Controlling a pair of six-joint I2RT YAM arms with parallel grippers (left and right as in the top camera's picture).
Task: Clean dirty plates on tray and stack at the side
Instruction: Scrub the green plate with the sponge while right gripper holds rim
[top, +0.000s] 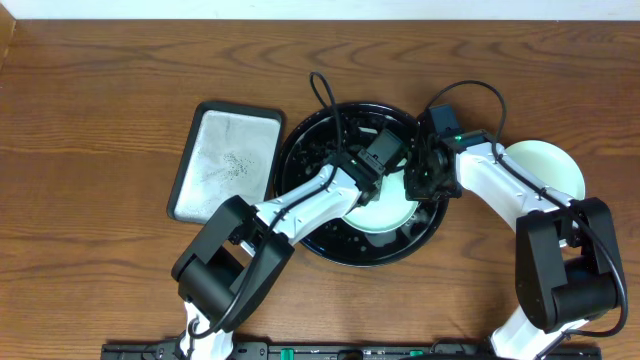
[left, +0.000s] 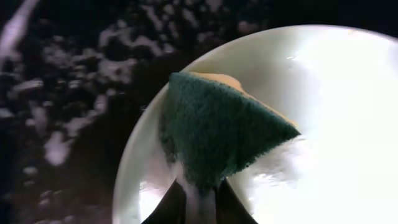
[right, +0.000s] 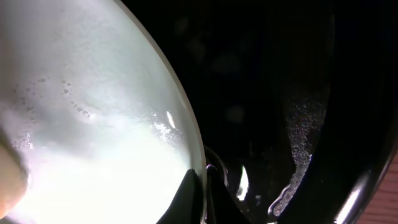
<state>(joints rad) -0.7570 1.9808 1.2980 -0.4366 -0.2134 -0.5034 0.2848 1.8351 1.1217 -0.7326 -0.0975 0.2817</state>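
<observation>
A pale mint plate (top: 385, 213) lies in the round black tray (top: 300, 150), mostly under both arms. My left gripper (top: 378, 160) is shut on a green and yellow sponge (left: 217, 127), which presses on the wet plate (left: 323, 124) near its left rim. In the left wrist view the gripper (left: 198, 186) pinches the sponge's lower corner. My right gripper (top: 425, 175) is shut on the plate's right rim; in the right wrist view its tips (right: 204, 177) clamp the edge of the plate (right: 93, 124). A second pale plate (top: 548, 165) sits on the table to the right of the tray.
A rectangular grey tray with a black rim (top: 225, 160) lies to the left of the round tray. Soap foam speckles the black tray floor (left: 62, 93) and streaks its wall (right: 298, 149). Cables loop over the tray's far side.
</observation>
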